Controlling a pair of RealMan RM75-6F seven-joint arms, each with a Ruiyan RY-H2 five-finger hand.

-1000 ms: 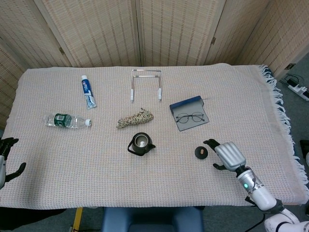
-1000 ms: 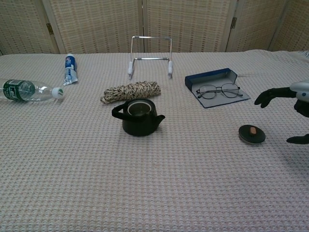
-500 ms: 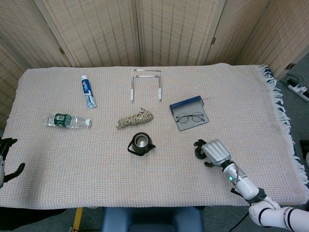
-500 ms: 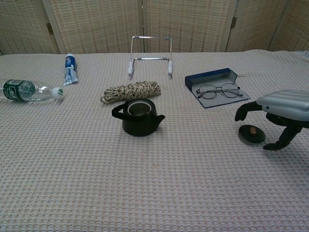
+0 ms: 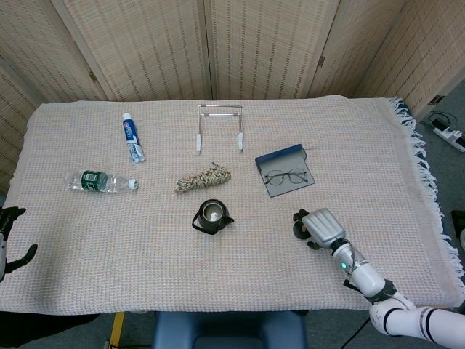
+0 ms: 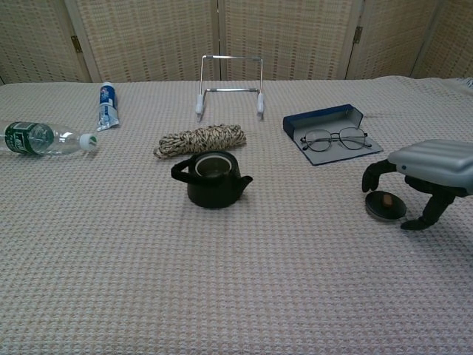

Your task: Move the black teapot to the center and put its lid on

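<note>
The black teapot (image 5: 212, 216) (image 6: 213, 179) stands uncovered near the middle of the cloth, handle to the left and spout to the right. Its flat black lid (image 6: 385, 205), with a small tan knob, lies on the cloth to the right. My right hand (image 5: 320, 227) (image 6: 429, 171) hovers just above the lid. Its fingers (image 6: 372, 174) curve down on the lid's left and the thumb on its right, holding nothing. In the head view the hand hides most of the lid. My left hand (image 5: 7, 243) stays at the table's far left edge, fingers apart and empty.
A coil of rope (image 5: 203, 177) lies just behind the teapot. An open glasses case with spectacles (image 5: 285, 173) sits behind the lid. Further off are a metal stand (image 5: 219, 127), a toothpaste tube (image 5: 132, 138) and a water bottle (image 5: 99, 181) at the left.
My right hand came in from the right, settled over the lid and dropped slightly lower around it. The lid, the teapot and my left hand have stayed put.
</note>
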